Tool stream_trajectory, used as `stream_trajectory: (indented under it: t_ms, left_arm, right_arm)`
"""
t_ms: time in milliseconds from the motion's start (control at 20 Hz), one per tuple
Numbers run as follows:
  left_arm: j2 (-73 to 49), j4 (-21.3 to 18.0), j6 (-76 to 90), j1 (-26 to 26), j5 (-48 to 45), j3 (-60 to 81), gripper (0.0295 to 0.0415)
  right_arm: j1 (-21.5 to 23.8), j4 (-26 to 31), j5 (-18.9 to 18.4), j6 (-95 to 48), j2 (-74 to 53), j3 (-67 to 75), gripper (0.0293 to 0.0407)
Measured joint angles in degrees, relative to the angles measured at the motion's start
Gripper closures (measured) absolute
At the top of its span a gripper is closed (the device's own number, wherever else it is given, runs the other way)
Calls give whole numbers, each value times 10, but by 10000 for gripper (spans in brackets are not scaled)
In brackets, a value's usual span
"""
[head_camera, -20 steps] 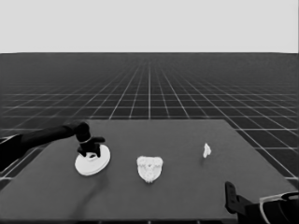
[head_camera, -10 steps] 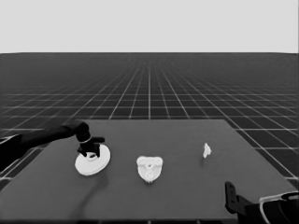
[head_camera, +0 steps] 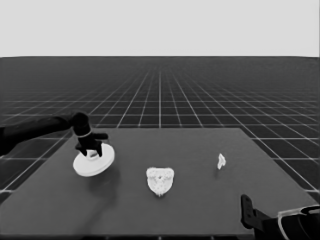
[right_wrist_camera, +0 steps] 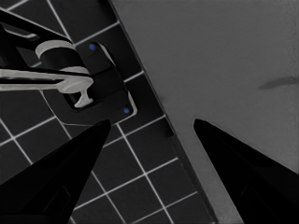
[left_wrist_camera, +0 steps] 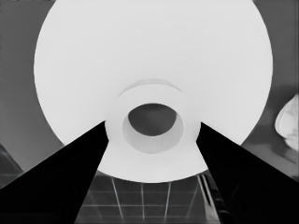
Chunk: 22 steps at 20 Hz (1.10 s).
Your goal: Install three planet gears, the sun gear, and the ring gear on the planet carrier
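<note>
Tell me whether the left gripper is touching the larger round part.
Touching. In the left wrist view, the left gripper has both fingers pressed against the raised hub of the larger round part.

The left arm (head_camera: 40, 129) is a slim black tube with a rounded black joint just behind its jaws. The right arm (head_camera: 295, 226) is black by its jaws and pale grey farther back. Each wrist view shows two long, pointed black fingers (left_wrist_camera: 56, 182).

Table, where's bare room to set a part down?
Bare: the far strip behind every part, and between the smaller round part and the thin white piece. Crowded: left end, where the left claw holds the larger round part. Right claw waits near-right corner.
</note>
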Motion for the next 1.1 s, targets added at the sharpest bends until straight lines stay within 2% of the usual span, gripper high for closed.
stream_trajectory:
  t_ms: [50,100,200,300,500,600,700,1100]
  left_arm:
    - [28,28,-235,9,9,140,362]
    - [149,41,-358,17,21,175,362]
    - [309,46,-402,24,29,90,362]
    - [365,47,-394,26,29,30,362]
    - [390,48,-386,27,28,-4,362]
    - [397,82,-375,63,18,-25,362]
    - [400,94,-369,77,14,-34,362]
    - [401,100,-361,84,12,-39,362]
  right_arm:
    - [0,0,0,0,0,0,315]
    - [0,0,0,0,0,0,315]
    - [0,0,0,0,0,0,315]
    - [0,0,0,0,0,0,315]
    - [0,0,0,0,0,0,315]
    - [0,0,0,0,0,0,315]
    - [0,0,0,0,0,0,315]
    - [0,0,0,0,0,0,315]
